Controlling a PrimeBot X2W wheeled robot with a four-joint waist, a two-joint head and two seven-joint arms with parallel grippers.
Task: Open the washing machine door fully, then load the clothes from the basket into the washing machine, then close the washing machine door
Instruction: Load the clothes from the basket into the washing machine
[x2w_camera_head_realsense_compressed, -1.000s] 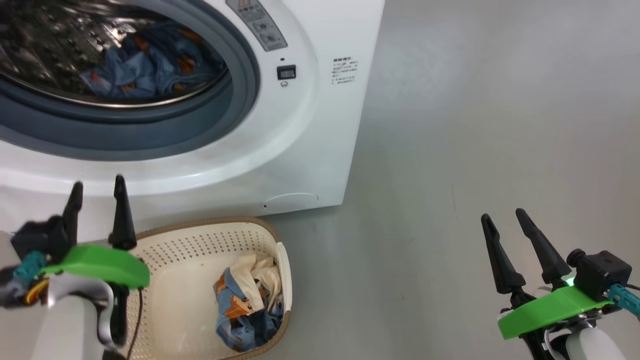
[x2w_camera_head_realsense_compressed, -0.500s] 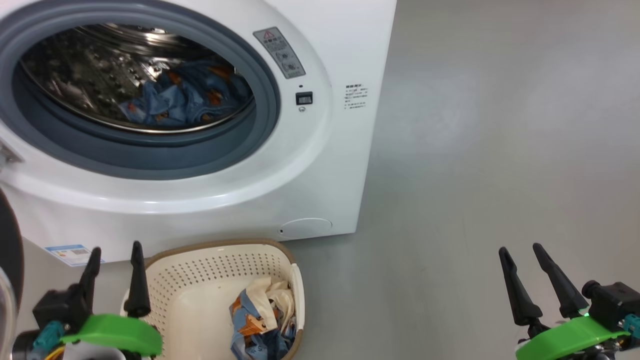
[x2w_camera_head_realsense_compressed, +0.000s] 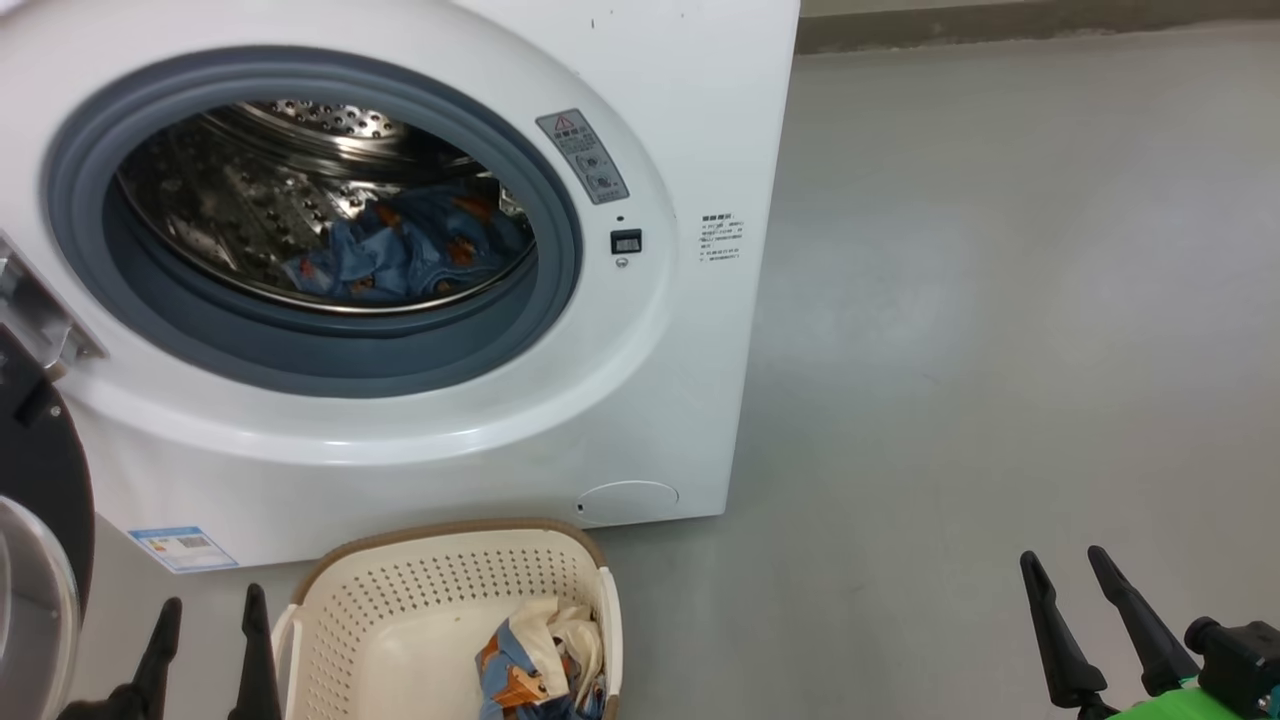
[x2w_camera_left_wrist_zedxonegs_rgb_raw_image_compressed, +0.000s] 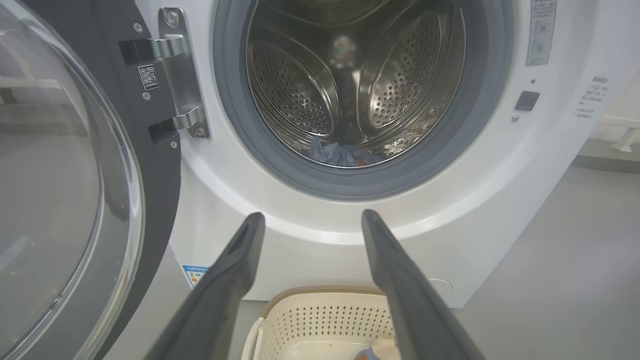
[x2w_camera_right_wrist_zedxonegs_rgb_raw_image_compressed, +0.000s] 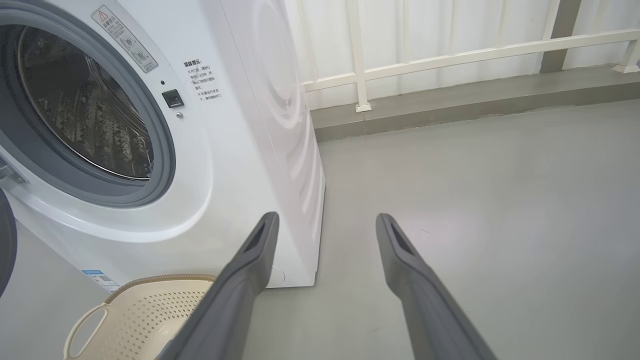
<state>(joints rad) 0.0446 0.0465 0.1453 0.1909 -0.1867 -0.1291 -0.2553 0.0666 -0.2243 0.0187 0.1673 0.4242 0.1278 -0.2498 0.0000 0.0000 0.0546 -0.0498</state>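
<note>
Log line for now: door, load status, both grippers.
door open | clothes in drum | more clothes in basket | left gripper open, empty | right gripper open, empty

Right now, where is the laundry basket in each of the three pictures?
Head view: the basket is at the bottom edge, left of centre, in front of the washing machine.
Left wrist view: the basket is at the bottom centre, framed by the left claw.
Right wrist view: the basket is at the bottom left, left of the right claw.
Shared landmark: the small black square on the washing machine's front.
</note>
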